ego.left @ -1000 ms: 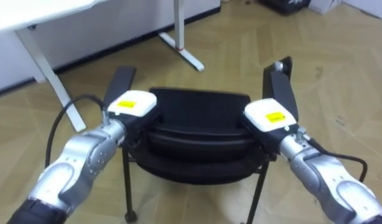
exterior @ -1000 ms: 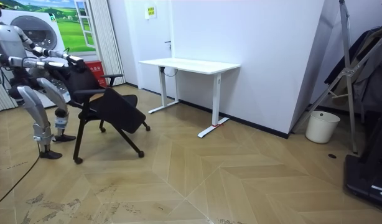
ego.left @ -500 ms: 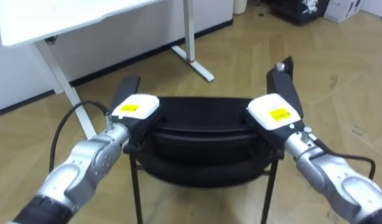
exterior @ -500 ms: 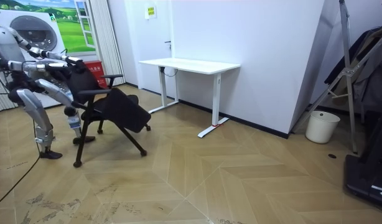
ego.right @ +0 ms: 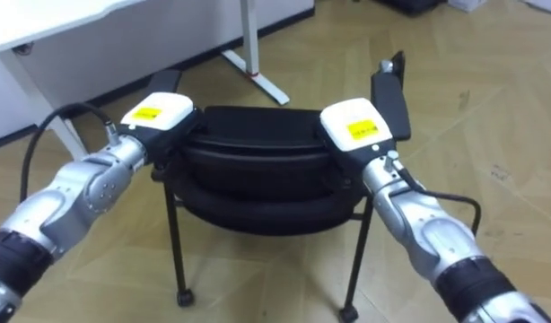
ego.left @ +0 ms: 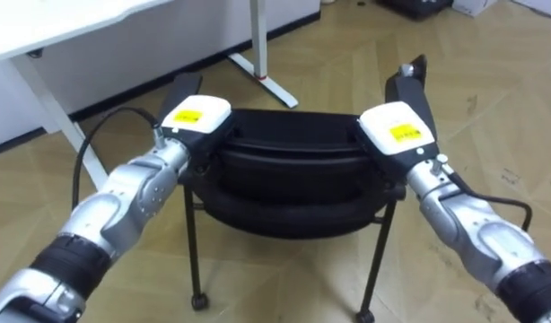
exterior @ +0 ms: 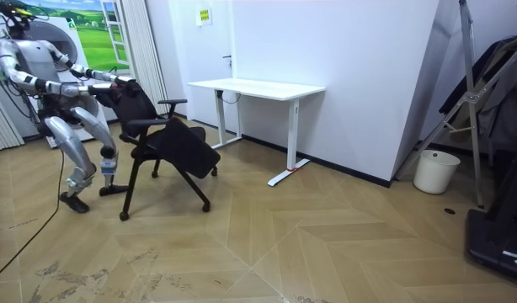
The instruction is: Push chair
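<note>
The push is under way: the robot stands right behind the black office chair point(ego.left: 292, 176) on the parquet floor point(exterior: 326, 244), its left hand point(ego.left: 196, 119) and right hand point(ego.left: 397, 133) set on the two upper corners of the backrest. The fingers are hidden over the backrest's far side, so I cannot tell whether they grasp it or merely press. The chair faces away from the robot, toward the white desk point(exterior: 257, 87), its armrests point(ego.left: 408, 82) running forward; the backrest's long axis lies crosswise between the hands. Next, I judge, comes even forward pressure from both hands, keeping the castors tracking straight.
</note>
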Motion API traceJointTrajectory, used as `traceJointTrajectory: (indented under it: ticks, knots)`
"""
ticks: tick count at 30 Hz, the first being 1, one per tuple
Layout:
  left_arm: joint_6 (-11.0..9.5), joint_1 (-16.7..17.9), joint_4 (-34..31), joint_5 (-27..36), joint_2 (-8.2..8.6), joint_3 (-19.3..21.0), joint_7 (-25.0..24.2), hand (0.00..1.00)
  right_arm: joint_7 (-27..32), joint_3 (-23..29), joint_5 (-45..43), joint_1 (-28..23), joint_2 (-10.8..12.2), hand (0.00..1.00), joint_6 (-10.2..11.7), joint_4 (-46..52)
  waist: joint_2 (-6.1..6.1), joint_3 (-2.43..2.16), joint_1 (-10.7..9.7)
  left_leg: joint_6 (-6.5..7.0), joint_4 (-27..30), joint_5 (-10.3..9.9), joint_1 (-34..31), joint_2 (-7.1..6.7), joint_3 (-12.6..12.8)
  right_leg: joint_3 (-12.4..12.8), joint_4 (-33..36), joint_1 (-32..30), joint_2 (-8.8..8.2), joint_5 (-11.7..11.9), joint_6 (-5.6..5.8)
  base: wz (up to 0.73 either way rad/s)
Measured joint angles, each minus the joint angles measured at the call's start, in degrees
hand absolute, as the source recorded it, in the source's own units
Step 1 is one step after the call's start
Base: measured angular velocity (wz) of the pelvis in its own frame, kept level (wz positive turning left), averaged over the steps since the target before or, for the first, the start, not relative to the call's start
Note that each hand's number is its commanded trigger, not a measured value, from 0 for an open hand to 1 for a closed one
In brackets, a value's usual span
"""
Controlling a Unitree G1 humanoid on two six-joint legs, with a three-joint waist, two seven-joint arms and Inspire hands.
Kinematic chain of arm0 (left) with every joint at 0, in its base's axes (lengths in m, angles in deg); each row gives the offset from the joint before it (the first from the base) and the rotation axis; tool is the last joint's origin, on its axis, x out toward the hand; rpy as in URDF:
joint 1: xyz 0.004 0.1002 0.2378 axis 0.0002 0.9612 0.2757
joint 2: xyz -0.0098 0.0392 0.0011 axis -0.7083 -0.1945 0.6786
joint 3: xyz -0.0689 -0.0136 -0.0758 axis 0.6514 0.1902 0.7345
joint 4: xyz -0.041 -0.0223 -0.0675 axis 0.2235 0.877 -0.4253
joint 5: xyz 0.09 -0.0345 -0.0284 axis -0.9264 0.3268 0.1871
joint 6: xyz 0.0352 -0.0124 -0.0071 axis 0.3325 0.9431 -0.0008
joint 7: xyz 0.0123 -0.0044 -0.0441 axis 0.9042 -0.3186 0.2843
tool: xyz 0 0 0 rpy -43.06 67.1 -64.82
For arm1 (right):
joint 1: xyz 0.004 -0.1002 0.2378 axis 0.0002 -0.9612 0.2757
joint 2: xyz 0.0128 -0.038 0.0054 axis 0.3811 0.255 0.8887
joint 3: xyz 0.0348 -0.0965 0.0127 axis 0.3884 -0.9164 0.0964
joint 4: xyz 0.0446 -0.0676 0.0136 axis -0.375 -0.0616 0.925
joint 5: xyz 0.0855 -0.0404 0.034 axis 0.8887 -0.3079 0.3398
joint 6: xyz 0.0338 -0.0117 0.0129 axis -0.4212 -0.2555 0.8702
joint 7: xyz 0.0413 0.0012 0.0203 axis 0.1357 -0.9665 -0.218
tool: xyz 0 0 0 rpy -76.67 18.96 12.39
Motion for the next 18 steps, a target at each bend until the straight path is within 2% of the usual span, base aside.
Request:
traceJointTrajectory:
  ticks: [1, 2, 3, 4, 5, 6, 7, 8, 10, 11, 12, 14, 15, 16, 17, 18]
  knots:
    - [0.02, -0.47, 0.66, 0.2, 0.07, -0.04, 0.01, 1.0, 0.2, -0.23, -0.02, 0.23, 0.12, 1.0, -0.23, -0.18, 0.61, 0.12, -0.21, -0.16, -0.09, -0.35, 0.32, -0.02, -0.85, -0.46, -4.28, -1.18, 0.39, -1.09, 0.02, 0.11]
    - [-0.36, -0.71, 1.52, 0.24, -0.07, 0.02, 0.3, 1.0, 0.65, -0.23, -0.1, 0.13, 0.22, 1.0, -0.37, -0.21, 0.61, 0.16, -0.4, -0.35, -0.25, -0.46, 0.41, -0.62, -2.09, -0.6, -10.72, -2.1, 0.63, -1.17, 0.01, 0.25]
    - [-0.76, -1.0, 2.24, 0.45, -0.02, -0.32, 1.01, 1.0, 0.79, -0.22, -0.04, 0.22, 0.24, 1.0, -0.39, -0.27, 0.33, 0.22, -0.74, -0.64, -0.48, -0.6, 0.41, -1.81, -3.7, -0.53, -18.29, -2.1, 0.76, -1.03, -0.03, 0.27]
    - [-0.76, -1.12, 2.28, 0.64, -0.22, -0.63, 1.16, 1.0, 0.8, -0.27, 0.0, 0.29, 0.29, 1.0, -0.4, -0.28, 0.13, 0.19, -1.04, -0.89, -0.54, -0.74, 0.34, -2.08, -4.06, -0.4, -21.59, -2.12, 0.8, -0.95, 0.05, 0.36]
    - [-0.75, -1.38, 2.44, 1.05, -0.55, -0.99, 1.34, 1.0, 1.05, -0.5, 0.07, 0.53, 0.32, 1.0, -0.48, -0.29, -0.14, 0.11, -1.39, -1.54, -0.48, -1.09, 0.27, -2.31, -4.72, 0.7, -26.13, -2.18, 1.31, -0.62, -0.25, 0.26]
    - [-0.75, -1.43, 2.51, 1.17, -0.71, -1.0, 1.44, 1.0, 1.05, -0.76, 0.08, 0.81, 0.35, 1.0, -0.59, -0.32, -0.39, 0.04, -1.36, -1.89, -0.37, -1.26, 0.26, -2.34, -4.89, 1.89, -27.62, -2.32, 1.82, -0.5, -0.44, 0.25]
    - [-0.74, -1.51, 2.62, 1.41, -1.0, -0.92, 1.67, 1.0, 1.06, -1.52, 0.28, 1.63, 0.45, 1.0, -0.94, -0.65, -0.71, -0.01, -1.27, -2.94, 0.25, -1.84, 0.15, -2.28, -5.47, 2.57, -27.85, -2.32, 2.49, 0.48, -0.99, 0.16]
    - [-0.6, -1.68, 2.87, 1.55, -1.12, -0.77, 1.96, 1.0, 1.06, -2.21, 0.44, 2.97, 0.68, 1.0, -0.99, -1.52, -0.74, -0.04, -1.24, -3.99, 0.93, -2.38, -0.09, -1.84, -6.08, 1.96, -27.3, -2.29, 2.83, 0.48, -1.78, 0.13]
    - [-0.35, -1.7, 3.38, 1.93, -1.27, -0.61, 2.37, 1.0, 1.05, -3.08, 0.64, 4.99, 1.12, 1.0, -0.99, -3.11, -0.82, -0.02, -0.64, -5.28, 1.17, -2.67, -0.11, -0.89, -6.23, 0.73, -26.32, -2.41, 2.85, 0.36, -3.54, 0.04]
    - [-0.23, -1.76, 3.64, 2.24, -1.37, -0.42, 2.51, 1.0, 1.05, -3.71, 0.84, 6.14, 1.23, 1.0, -0.99, -3.74, -1.32, -0.22, -0.23, -6.14, 1.11, -2.69, -0.15, -0.47, -6.32, -0.13, -25.62, -2.76, 2.59, 0.29, -4.81, 0.0]
    - [-0.23, -1.78, 3.65, 2.24, -1.39, -0.16, 2.62, 1.0, 1.04, -3.93, 0.9, 6.55, 1.2, 1.0, -0.99, -3.78, -1.37, -0.37, 0.03, -6.57, 1.07, -2.77, -0.26, -0.31, -6.33, -0.53, -25.19, -3.07, 2.42, 0.22, -5.46, 0.0]
    - [0.11, -1.88, 3.99, 2.53, -1.4, 0.35, 3.28, 1.0, 0.83, -4.58, 0.76, 8.06, 1.56, 1.0, -1.26, -4.2, -1.74, -0.63, 0.46, -8.31, 0.62, -2.68, -0.07, 0.58, -6.74, -2.11, -23.98, -3.09, 2.38, -1.07, -7.45, 0.11]
    - [0.16, -1.89, 4.08, 2.71, -1.47, 0.38, 3.44, 1.0, 0.66, -4.74, 0.67, 8.42, 1.7, 1.0, -1.29, -4.26, -1.93, -0.55, 0.55, -8.78, 0.63, -2.64, 0.01, 0.74, -7.02, -2.55, -23.52, -3.03, 2.34, -1.64, -7.8, 0.15]
    - [0.21, -1.89, 4.43, 2.91, -1.5, 0.6, 3.91, 1.0, 0.27, -4.8, 0.49, 9.17, 2.07, 1.0, -1.29, -4.69, -2.1, -0.44, 0.81, -9.51, 1.75, -2.96, 0.2, 1.28, -6.98, -3.41, -22.04, -2.95, 2.16, -3.16, -8.7, 0.16]
    - [0.42, -2.31, 5.06, 3.34, -1.33, 0.59, 4.21, 1.0, -0.1, -4.89, 0.42, 10.09, 2.36, 1.0, -1.29, -5.36, -2.36, -0.33, 0.76, -9.49, 5.93, -2.86, -0.32, 2.18, -6.79, -4.62, -19.62, -2.9, 1.3, -5.33, -9.53, 0.15]
    - [0.47, -2.57, 5.48, 3.52, -1.23, 0.51, 4.44, 1.0, -0.3, -5.01, 0.52, 10.64, 2.42, 1.0, -1.29, -5.76, -2.31, -0.26, 0.84, -9.42, 9.48, -2.86, -1.0, 2.69, -6.45, -4.87, -18.46, -2.89, 1.13, -6.38, -9.81, 0.19]
